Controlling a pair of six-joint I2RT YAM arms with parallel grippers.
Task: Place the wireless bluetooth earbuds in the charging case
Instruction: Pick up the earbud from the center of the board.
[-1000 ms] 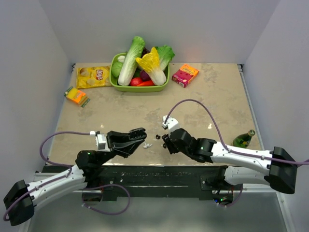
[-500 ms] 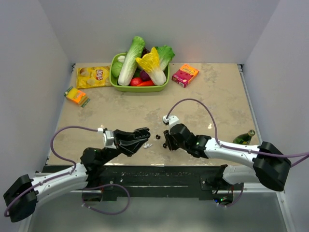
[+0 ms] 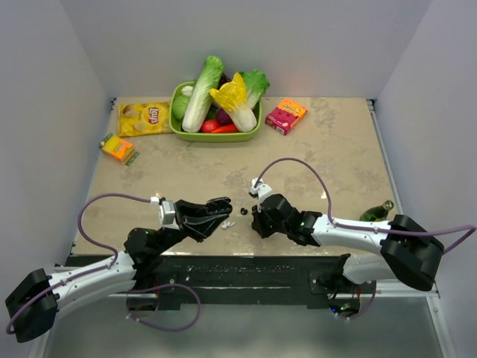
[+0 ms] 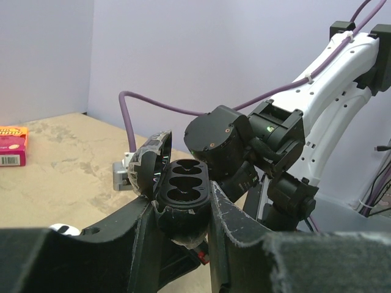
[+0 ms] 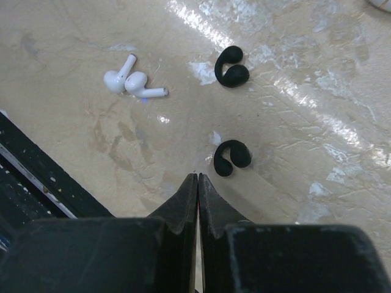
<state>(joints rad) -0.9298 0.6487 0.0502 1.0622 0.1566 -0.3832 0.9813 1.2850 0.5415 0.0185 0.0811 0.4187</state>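
My left gripper [image 4: 182, 198] is shut on a black charging case [image 4: 183, 186], held off the table with its lid swung open to the left. Its wells show no earbuds. In the top view the case [image 3: 215, 212] sits at the left gripper [image 3: 220, 209]. Two black hook-shaped earbuds lie on the table, one [image 5: 231, 157] just beyond my right gripper's tips and the other [image 5: 231, 66] farther off. My right gripper [image 5: 197, 176] is shut with nothing between its fingers, low over the table right of the case [image 3: 256, 218].
A pair of white stemmed earbuds [image 5: 131, 82] lies left of the black ones. Further back are a green basket [image 3: 216, 136] of vegetables, a chips bag [image 3: 144, 118], a pink box [image 3: 286, 115] and an orange box [image 3: 118, 148]. A green bottle [image 3: 376, 214] stands at the right.
My right gripper has closed from partly open to shut, empty, while reaching a little further left. My left arm carried the open case slightly to the right, then held still.
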